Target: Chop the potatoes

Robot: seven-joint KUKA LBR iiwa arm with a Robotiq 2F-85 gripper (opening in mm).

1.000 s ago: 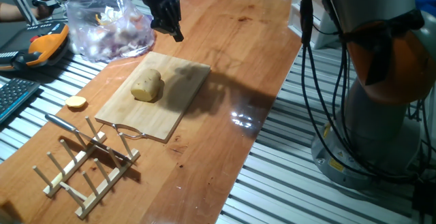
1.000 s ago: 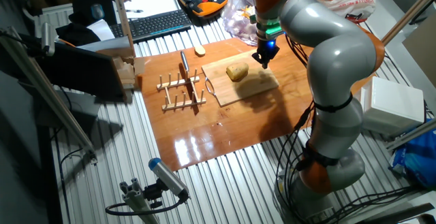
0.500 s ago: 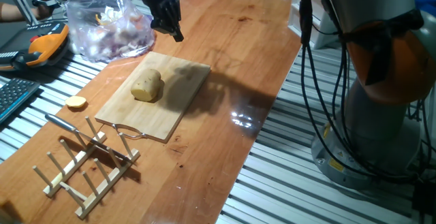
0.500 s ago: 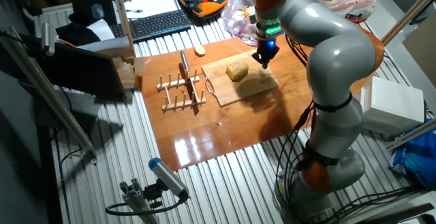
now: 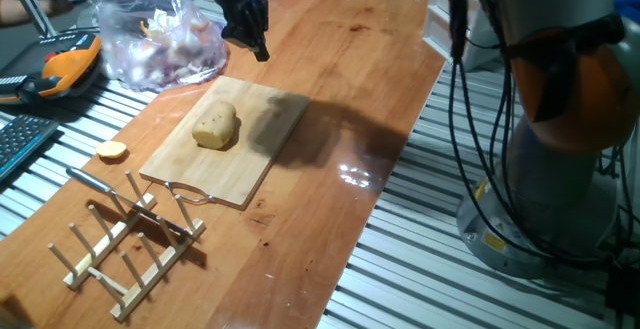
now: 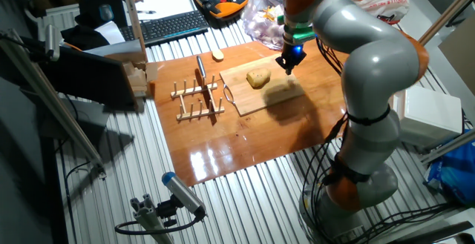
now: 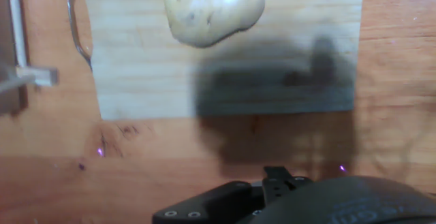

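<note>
One pale yellow-tan potato (image 5: 215,126) lies with one end cut off on the wooden cutting board (image 5: 255,154). It also shows in the other fixed view (image 6: 258,78) and at the top of the hand view (image 7: 212,7). My gripper (image 5: 258,49) hangs above the table beyond the board's far edge, apart from the potato, and shows in the other fixed view (image 6: 288,67) too. Its dark fingers look pressed together with nothing between them. A knife (image 5: 100,183) rests on the wooden rack (image 5: 130,241).
A clear bag of reddish lumps (image 5: 165,39) sits behind the board. A small orange-yellow slice (image 5: 112,151) lies left of the board. An orange teach pendant (image 5: 60,69) and a keyboard (image 6: 171,25) lie off the table's left side.
The arm's upper links have shifted slightly; the gripper stays almost where it was above the board's far side. The potato and knife have not moved.
</note>
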